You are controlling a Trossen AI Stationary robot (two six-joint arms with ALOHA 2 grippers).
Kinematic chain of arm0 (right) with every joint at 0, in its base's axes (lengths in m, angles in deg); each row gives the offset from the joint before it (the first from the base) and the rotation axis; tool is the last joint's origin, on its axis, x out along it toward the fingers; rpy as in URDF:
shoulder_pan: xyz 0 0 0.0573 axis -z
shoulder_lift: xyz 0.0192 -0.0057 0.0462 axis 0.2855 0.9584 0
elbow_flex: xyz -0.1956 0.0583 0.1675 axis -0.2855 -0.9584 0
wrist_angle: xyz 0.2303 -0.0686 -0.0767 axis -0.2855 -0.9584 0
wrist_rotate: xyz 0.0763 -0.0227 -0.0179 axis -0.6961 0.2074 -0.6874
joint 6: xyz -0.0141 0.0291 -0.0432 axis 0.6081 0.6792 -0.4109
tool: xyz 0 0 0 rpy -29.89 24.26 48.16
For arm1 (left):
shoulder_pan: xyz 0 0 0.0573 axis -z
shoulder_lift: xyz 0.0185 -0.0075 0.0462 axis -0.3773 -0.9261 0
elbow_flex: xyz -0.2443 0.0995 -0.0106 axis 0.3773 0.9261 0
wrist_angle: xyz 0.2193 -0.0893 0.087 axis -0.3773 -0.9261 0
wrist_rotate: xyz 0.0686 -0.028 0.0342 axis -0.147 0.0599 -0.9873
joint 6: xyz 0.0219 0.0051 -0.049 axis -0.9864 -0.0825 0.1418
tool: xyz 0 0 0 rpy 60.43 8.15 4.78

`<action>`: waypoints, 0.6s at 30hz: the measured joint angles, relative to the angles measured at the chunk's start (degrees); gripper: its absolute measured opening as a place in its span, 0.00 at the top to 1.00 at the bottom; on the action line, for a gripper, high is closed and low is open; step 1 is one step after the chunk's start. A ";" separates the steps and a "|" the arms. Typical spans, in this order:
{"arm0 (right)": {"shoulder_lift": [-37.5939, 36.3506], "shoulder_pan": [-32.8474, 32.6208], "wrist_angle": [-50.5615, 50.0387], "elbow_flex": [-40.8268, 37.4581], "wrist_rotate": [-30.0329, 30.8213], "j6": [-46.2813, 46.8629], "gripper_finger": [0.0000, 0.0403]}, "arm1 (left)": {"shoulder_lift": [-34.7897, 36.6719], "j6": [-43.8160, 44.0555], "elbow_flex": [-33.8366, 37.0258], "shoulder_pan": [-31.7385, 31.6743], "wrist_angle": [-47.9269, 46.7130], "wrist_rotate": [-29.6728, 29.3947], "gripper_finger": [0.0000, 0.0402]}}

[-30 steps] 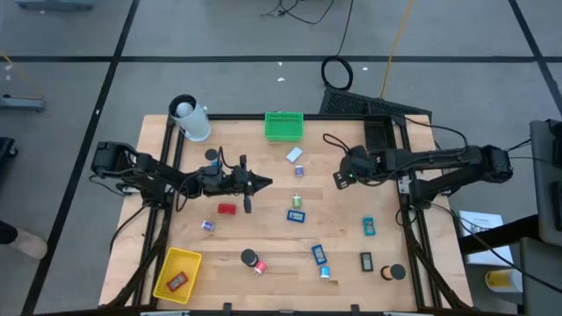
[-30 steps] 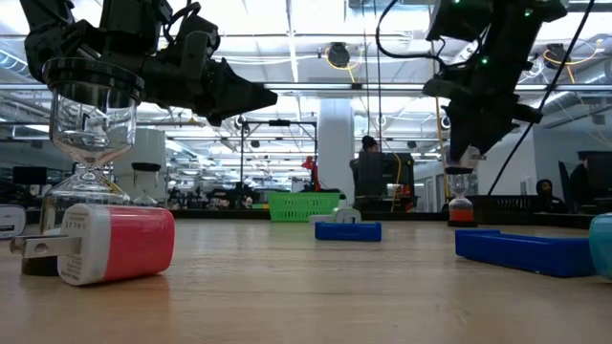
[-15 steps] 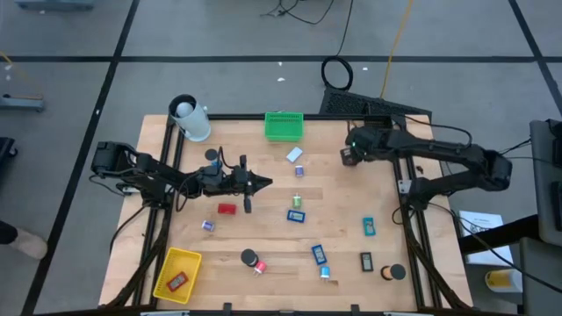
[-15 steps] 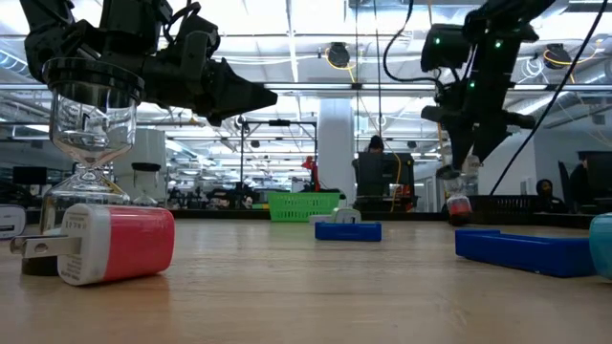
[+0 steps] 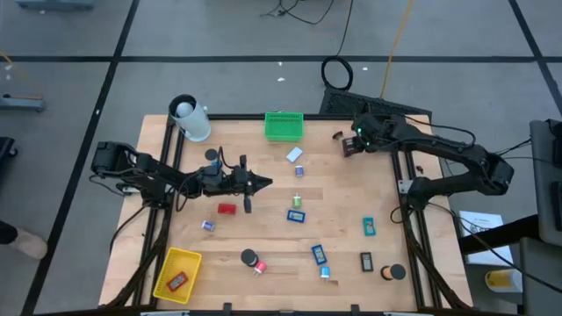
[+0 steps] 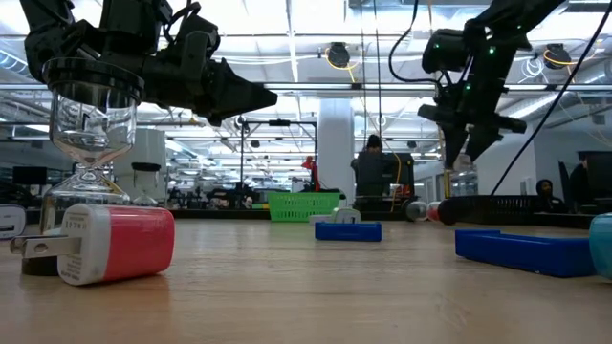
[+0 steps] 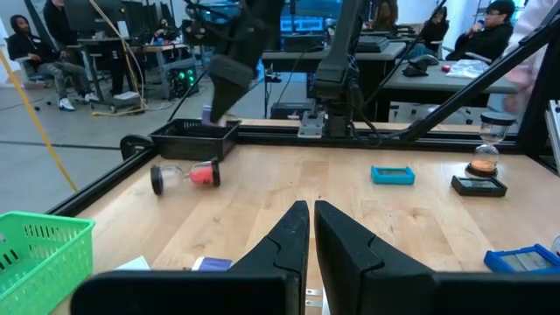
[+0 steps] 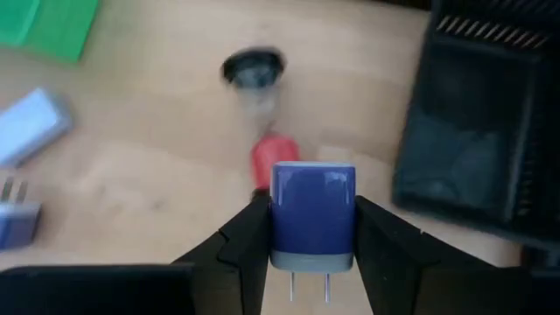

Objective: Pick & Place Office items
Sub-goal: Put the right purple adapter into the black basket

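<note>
My right gripper (image 8: 312, 215) hangs over the table's far right part, next to the black tray (image 5: 378, 132), shut on a blue charger plug (image 8: 312, 210). Just beyond it a small hourglass with red sand (image 8: 260, 114) lies on its side on the wood (image 5: 338, 136). My left gripper (image 5: 263, 183) hovers level over the table's middle left, shut, with nothing in it (image 7: 311, 219). Other office items lie scattered: a red and white charger (image 5: 227, 209), blue blocks (image 5: 296, 215) and a teal block (image 5: 369, 226). My right gripper pinches the blue charger by its two opposite sides (image 8: 273, 210) between its two fingers. The fingers come from above, slanting down. The charger is lifted clear of the table, its grey end and two prongs (image 8: 309, 287) pointing back toward the wrist.
A green basket (image 5: 284, 125) stands at the far edge and a yellow basket (image 5: 177, 274) at the near left corner. A white container stands at the far left. A second hourglass (image 5: 392, 272) stands near the near right corner.
My right gripper has swung toward the table's far edge and the black tray, carrying the blue charger and rolling a little. The hourglass with red sand, upright a second ago, has tipped over and now lies on its side.
</note>
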 joint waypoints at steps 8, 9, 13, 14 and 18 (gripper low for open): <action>4.19 12.59 1.87 3.55 1.88 -9.45 0.68 | 0.00 -1.51 0.00 -0.02 0.07 0.00 0.92; 5.17 13.58 1.97 4.15 1.90 -10.58 0.68 | 0.00 -1.52 0.00 -0.02 0.17 -0.02 0.92; 10.37 16.63 2.56 5.72 1.68 -14.34 0.68 | 0.00 -1.57 0.00 -0.04 0.38 -0.02 0.92; 11.63 17.26 2.54 5.86 1.68 -15.22 0.68 | 0.00 -1.57 0.00 -0.04 0.38 -0.02 0.92; 14.65 20.07 2.67 5.88 1.75 -17.32 0.68 | 0.00 -1.57 0.00 -0.04 0.40 -0.02 0.92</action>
